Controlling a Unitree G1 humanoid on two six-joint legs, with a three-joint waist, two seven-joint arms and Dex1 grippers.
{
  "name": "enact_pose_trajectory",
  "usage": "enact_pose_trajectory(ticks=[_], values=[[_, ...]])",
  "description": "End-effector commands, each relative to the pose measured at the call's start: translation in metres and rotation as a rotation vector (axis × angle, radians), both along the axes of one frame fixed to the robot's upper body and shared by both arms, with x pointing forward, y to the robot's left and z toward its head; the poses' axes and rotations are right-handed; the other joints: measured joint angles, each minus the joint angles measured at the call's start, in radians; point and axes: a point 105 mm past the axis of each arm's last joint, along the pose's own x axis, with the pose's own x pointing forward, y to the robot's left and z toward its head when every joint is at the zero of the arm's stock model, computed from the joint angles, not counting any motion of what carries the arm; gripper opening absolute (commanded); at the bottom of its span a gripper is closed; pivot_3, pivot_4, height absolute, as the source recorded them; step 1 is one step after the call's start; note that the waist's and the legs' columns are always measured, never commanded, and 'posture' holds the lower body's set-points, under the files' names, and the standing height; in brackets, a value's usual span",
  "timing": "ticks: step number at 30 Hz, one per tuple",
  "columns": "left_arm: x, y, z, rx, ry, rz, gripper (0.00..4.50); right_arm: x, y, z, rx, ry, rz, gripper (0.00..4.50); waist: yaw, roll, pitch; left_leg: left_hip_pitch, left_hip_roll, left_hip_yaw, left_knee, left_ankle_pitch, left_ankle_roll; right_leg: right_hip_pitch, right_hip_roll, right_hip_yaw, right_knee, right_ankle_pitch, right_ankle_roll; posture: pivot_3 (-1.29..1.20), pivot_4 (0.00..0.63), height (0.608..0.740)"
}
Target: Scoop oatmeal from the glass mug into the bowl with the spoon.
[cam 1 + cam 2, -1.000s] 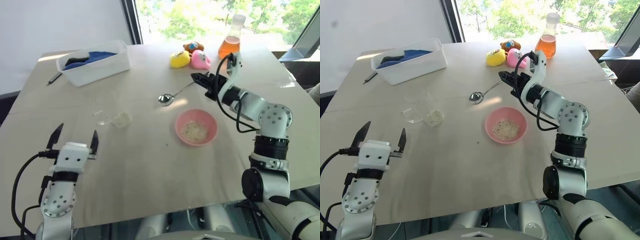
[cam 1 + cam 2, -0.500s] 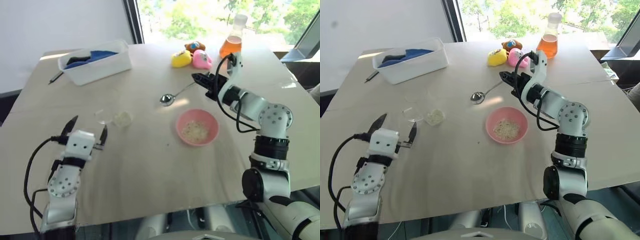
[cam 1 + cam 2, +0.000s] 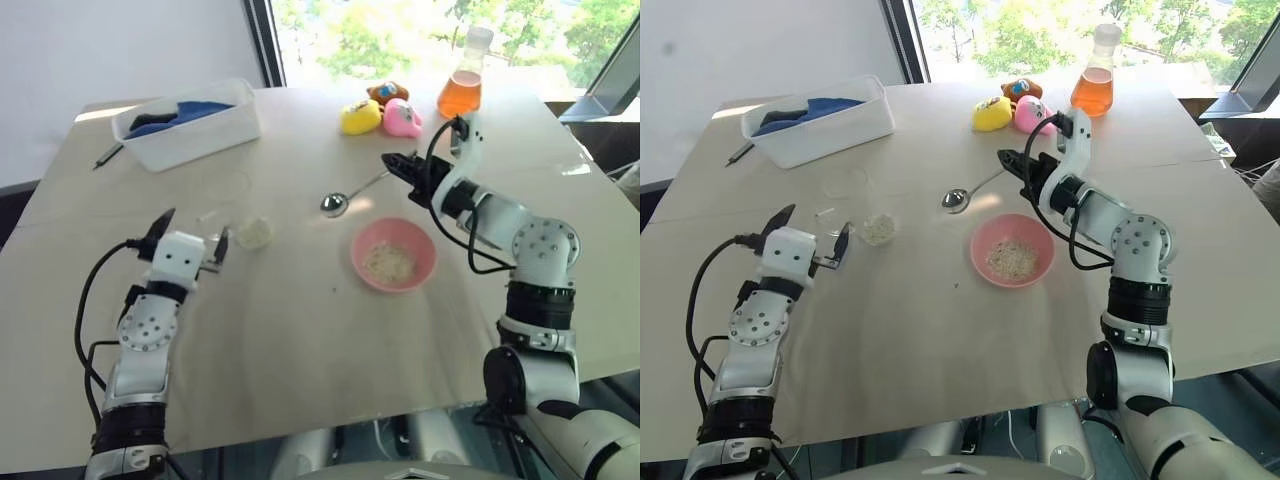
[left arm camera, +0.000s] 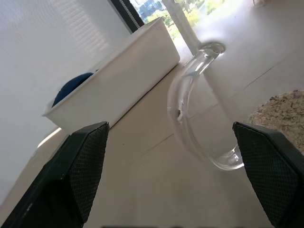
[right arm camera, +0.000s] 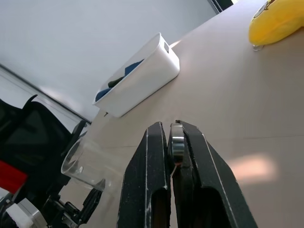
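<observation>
From the head views, the glass mug (image 3: 845,193) stands upright on the table, oatmeal (image 3: 878,228) lying inside at its bottom; the left gripper (image 3: 808,237) stands near it with fingers spread wide and empty; the right gripper (image 3: 1012,163) is clamped on the spoon (image 3: 968,191), whose head hangs over the table beyond the pink bowl (image 3: 1012,250), which already holds some flakes. In the left wrist view, the mug (image 4: 199,99) sits between the parted fingers, untouched, with oatmeal (image 4: 280,114) inside it. In the right wrist view, the closed fingers pinch the spoon handle (image 5: 176,142). The step in hand appears to be reaching for the upright mug; next, the left gripper likely needs to close on it and steady it for scooping.
</observation>
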Motion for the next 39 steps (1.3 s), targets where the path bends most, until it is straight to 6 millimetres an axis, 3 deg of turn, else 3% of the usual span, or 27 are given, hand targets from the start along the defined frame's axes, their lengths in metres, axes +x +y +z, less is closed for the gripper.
enact_pose_trajectory(ticks=[1, 15, 21, 24, 32, 37, 39], values=[[-0.003, 0.007, 0.019, 0.018, -0.095, 0.049, 4.43, -0.005, 0.003, 0.016, 0.016, -0.078, 0.010, 0.00, 0.000, 0.000, 0.000, 0.000, 0.000, 0.000, 0.000, 0.000, 0.000, 0.000, 0.000, 0.000, 0.000, 0.000, 0.000, 0.00, 0.150, 0.740], [-0.004, 0.004, 0.026, -0.016, -0.150, 0.068, 4.43, -0.005, 0.005, 0.013, 0.008, -0.071, 0.018, 0.00, 0.000, 0.000, 0.000, 0.000, 0.000, 0.000, 0.000, 0.000, 0.000, 0.000, 0.000, 0.000, 0.000, 0.000, 0.000, 0.00, 0.150, 0.740], [0.005, -0.003, 0.023, -0.038, -0.136, 0.045, 2.66, -0.002, 0.003, 0.013, -0.002, -0.076, 0.010, 0.00, 0.000, 0.000, 0.000, 0.000, 0.000, 0.000, 0.001, 0.000, 0.000, 0.000, 0.000, 0.000, 0.001, 0.000, 0.000, 0.00, 0.150, 0.740], [0.010, -0.005, 0.019, -0.062, -0.117, 0.043, 1.44, -0.002, 0.003, 0.012, -0.003, -0.077, 0.011, 0.00, 0.000, 0.000, 0.000, 0.000, 0.000, 0.000, 0.001, 0.000, 0.000, 0.000, 0.000, 0.000, 0.001, 0.000, 0.000, 0.00, 0.150, 0.740], [0.016, -0.012, 0.013, -0.094, -0.097, 0.027, 1.44, -0.003, 0.004, 0.010, -0.004, -0.078, 0.009, 0.00, -0.001, 0.000, 0.000, 0.000, 0.000, 0.000, 0.001, 0.000, 0.000, 0.000, 0.000, 0.000, 0.001, 0.000, 0.000, 0.00, 0.150, 0.740], [0.017, -0.007, 0.011, -0.108, -0.096, 0.048, 0.09, -0.003, 0.003, 0.010, -0.003, -0.079, 0.004, 0.00, 0.000, 0.000, 0.000, 0.000, 0.000, 0.000, 0.002, 0.000, 0.000, 0.000, 0.000, 0.000, 0.002, 0.000, 0.000, 0.00, 0.150, 0.740], [0.018, -0.005, 0.009, -0.115, -0.090, 0.055, 0.09, -0.004, 0.003, 0.010, -0.004, -0.079, 0.001, 0.00, -0.001, 0.000, -0.003, 0.000, 0.000, 0.000, 0.002, 0.000, 0.000, 0.000, 0.000, 0.000, 0.002, 0.000, 0.000, 0.00, 0.150, 0.740]])
